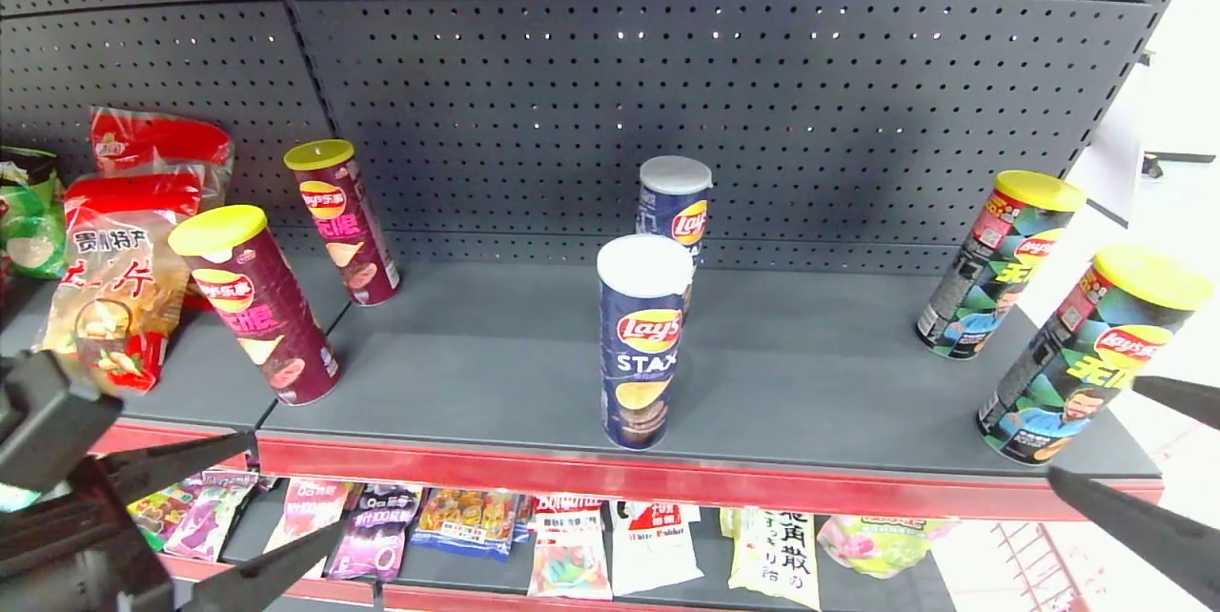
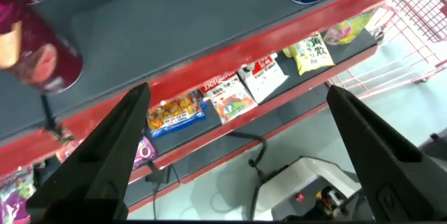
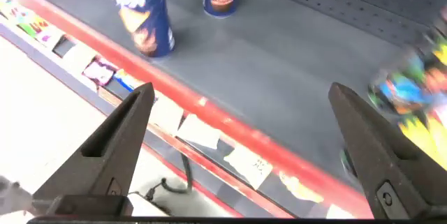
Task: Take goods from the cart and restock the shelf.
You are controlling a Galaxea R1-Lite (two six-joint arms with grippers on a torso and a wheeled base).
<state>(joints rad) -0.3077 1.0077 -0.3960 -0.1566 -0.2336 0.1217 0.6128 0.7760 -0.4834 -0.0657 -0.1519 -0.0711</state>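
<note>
Chip cans stand upright on the shelf (image 1: 810, 374), paired front and back by flavour with labels outward, likely for shoppers to read. The front blue chip can (image 1: 645, 345) has its twin (image 1: 675, 204) just behind it, the purple cans (image 1: 255, 302) well to its left and the green cans (image 1: 1096, 355) well to its right. The left gripper (image 2: 237, 91) and right gripper (image 3: 241, 88) hang below and before it, jaws spread, holding nothing. The pink wire cart (image 2: 419, 11), beyond its right, is cut off, and its goods cannot be made out.

Dark perforated back panel (image 1: 724, 69), pale floor (image 3: 42, 112), bright light at right
</note>
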